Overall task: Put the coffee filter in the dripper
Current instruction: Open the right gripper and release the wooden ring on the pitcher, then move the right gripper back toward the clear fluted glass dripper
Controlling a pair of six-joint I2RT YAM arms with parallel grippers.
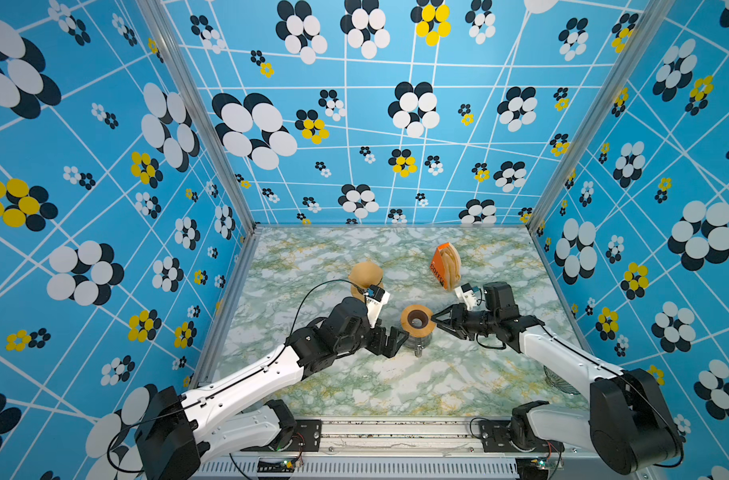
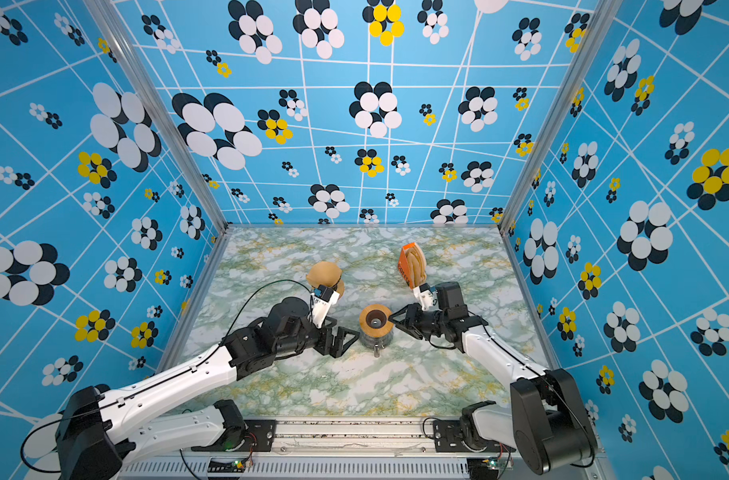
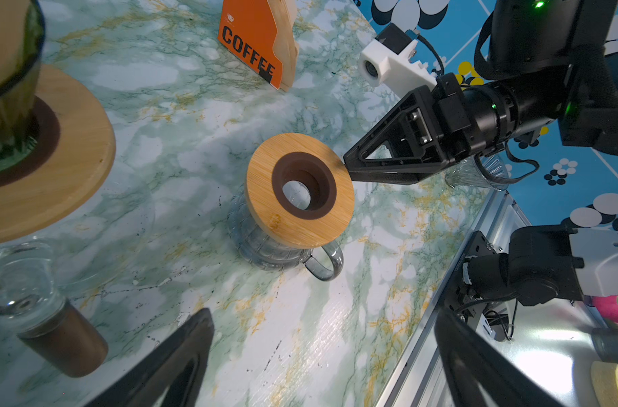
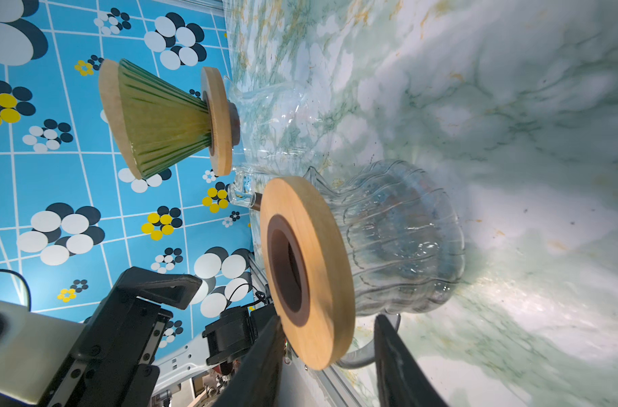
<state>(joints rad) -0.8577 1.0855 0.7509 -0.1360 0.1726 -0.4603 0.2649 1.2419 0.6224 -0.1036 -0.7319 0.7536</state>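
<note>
Currently your coffee filters (image 1: 453,262) stand in the orange holder (image 1: 437,266), towards the back of the desk (image 1: 396,382), just right of centre. At centre, your right hand (image 1: 434,321), jaws partly parted, straddles the wooden collar (image 3: 300,230) of the carafe (image 1: 416,343); your left hand (image 1: 399,341) gapes wide just left of it.

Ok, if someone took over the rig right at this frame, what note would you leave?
Left claw: wide open, empty, beside the glass carafe.
Right claw: jaws apart, straddling the rim of the wooden ring on that carafe; no firm grip shows.
Filters: stacked in the orange COFFEE box, back right; none in a claw.
Green dripper: on a second carafe behind the left claw; tan paper at its top looks like a filter already in.
Clear dripper: on the table by the right arm.
Left: the ring holds no dripper or filter; confirm which dripper is meant.
</note>
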